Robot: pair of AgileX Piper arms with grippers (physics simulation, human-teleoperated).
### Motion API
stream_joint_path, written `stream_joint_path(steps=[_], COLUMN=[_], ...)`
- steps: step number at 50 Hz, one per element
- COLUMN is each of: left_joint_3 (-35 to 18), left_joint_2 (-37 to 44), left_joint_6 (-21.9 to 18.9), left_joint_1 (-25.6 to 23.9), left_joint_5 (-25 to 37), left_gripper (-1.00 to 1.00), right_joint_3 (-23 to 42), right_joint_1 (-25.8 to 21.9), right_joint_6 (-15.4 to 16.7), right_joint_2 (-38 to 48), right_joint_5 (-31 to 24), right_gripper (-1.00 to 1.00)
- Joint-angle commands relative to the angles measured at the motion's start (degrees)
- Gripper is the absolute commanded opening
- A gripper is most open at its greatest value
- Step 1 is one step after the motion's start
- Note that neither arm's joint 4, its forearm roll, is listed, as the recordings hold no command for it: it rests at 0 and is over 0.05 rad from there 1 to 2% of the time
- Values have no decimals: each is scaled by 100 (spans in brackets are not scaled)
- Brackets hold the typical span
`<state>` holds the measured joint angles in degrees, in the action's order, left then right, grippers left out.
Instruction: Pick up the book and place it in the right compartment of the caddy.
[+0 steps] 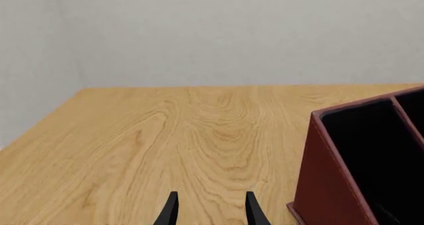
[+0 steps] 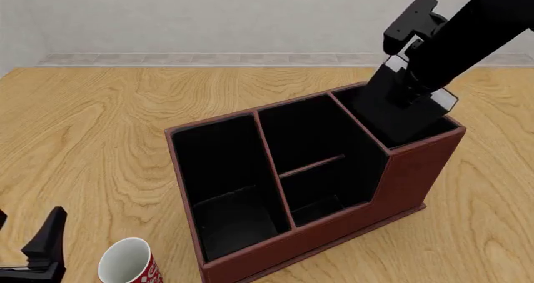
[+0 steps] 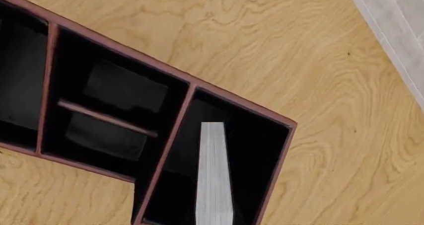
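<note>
On oak-grain table [image 2: 100, 120] | caddy [image 2: 401, 189] | grey wall [image 1: 219, 31] behind

Your right arm [image 2: 467, 36] and the book [image 2: 401, 111] are occupying the right compartment [image 2: 434, 130] at two o'clock, leaving wide gaps beside the white pages in the wrist view; the crossbar [image 2: 311, 165] is splitting the middle section; the caddy [image 2: 334, 233] is blocking the table's centre; the cup [image 2: 127, 262] is standing at seven o'clock beside your left gripper [image 1: 208, 210]; open wood is lying at ten o'clock.
</note>
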<state>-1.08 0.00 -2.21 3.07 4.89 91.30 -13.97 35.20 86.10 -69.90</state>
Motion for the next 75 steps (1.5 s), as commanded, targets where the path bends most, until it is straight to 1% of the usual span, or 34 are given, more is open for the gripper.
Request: stream_joint_path(steps=[1, 6, 9, 14, 28, 34, 39, 52, 54, 60, 65, 70, 75], left_joint_3=[45, 29, 33, 35, -7, -9, 1, 6, -4, 4, 16, 19, 16], left_joint_2=[0, 0, 0, 0, 0, 0, 0, 0, 0, 0, 0, 0, 0], left_joint_6=[-9, -4, -11, -14, -6, -24, -31, -48, -42, -58, -53, -50, -53], left_joint_1=[1, 4, -1, 9, 23, 38, 33, 46, 56, 61, 74, 90, 91], left_joint_5=[-2, 6, 7, 7, 38, 54, 45, 62, 68, 82, 81, 84, 91], left_gripper=[100, 100, 100, 100, 100, 100, 100, 100, 100, 100, 100, 100, 100], right_joint_3=[58, 29, 61, 33, 38, -18, -15, 5, 96, 61, 65, 114, 115], right_joint_1=[8, 39, -24, -12, -176, -93, -138, -6, -55, -90, -149, -150, -199], right_joint_6=[-186, -168, -224, -226, -454, -420, -521, -523, -591, -648, -760, -776, -866], right_joint_2=[46, 90, 128, 168, 296, 306, 319, 357, 386, 404, 444, 503, 543], right_joint_5=[0, 0, 0, 0, 0, 0, 0, 0, 0, 0, 0, 0, 0], right_gripper=[-100, -100, -100, -100, -100, -100, -100, -100, -100, -100, -100, -100, -100])
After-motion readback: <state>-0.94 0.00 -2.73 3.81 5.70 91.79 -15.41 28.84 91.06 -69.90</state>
